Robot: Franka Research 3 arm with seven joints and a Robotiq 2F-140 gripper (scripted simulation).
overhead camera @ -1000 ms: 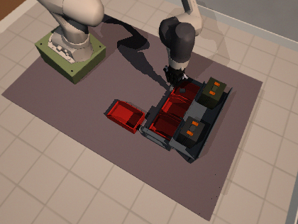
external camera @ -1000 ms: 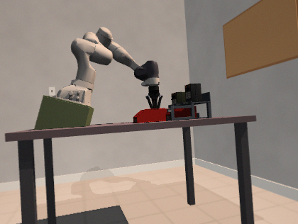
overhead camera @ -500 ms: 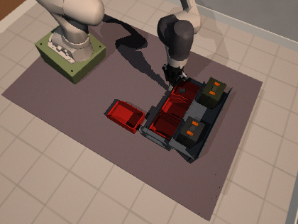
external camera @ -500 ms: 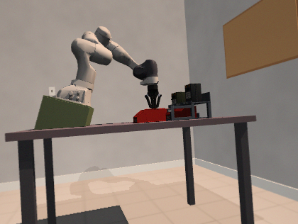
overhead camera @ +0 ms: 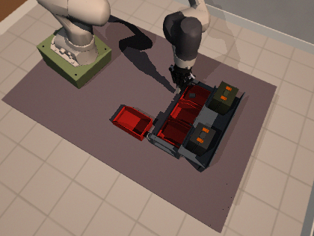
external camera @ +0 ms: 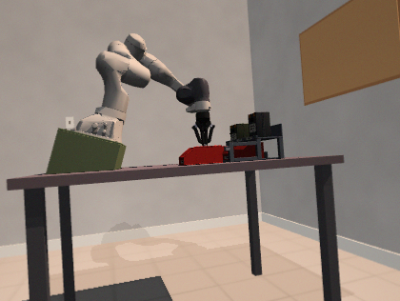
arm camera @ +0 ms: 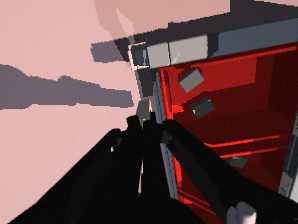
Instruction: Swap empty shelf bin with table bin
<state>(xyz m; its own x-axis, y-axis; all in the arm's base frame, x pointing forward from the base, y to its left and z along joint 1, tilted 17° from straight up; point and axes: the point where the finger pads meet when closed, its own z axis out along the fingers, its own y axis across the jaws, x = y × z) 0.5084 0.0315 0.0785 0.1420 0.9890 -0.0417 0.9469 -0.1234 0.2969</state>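
Toward the far short edge of the counter [overhead camera: 90, 123] [external camera: 190, 170] [arm camera: 55, 145], opposite the corners beside the green base [overhead camera: 78, 83] [external camera: 86, 152] — on with the shelf [overhead camera: 166, 147] [external camera: 258, 150] [arm camera: 252, 40], open bins in a row along its front, two dark orange-latched cases [overhead camera: 225, 98] [overhead camera: 202, 140] on top. Between the shelf front and the base, well in from the counter's corners, with the task's red bin [overhead camera: 132, 119] [external camera: 202, 155], flat on its base, open top up, just beside the shelf front.

At the row's end nearest the long edge on the robot's left, in the end bin [overhead camera: 196, 95] [arm camera: 220, 75], with small grey parts [arm camera: 191, 80] [arm camera: 203, 107] inside. Just off the front of that end bin with the gripper [overhead camera: 178, 89] [external camera: 205, 144] [arm camera: 146, 108], pointing down, fingers fully together. By the fingertips, a small grey piece [arm camera: 144, 109] — can't tell whether touching or apart, nor whether loose.

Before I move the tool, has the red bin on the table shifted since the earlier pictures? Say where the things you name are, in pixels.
No visible shift: in the top view, the red bin [overhead camera: 131, 119] [external camera: 202, 155] keeps its place beside the shelf [overhead camera: 164, 145] [external camera: 259, 150] [arm camera: 250, 37].
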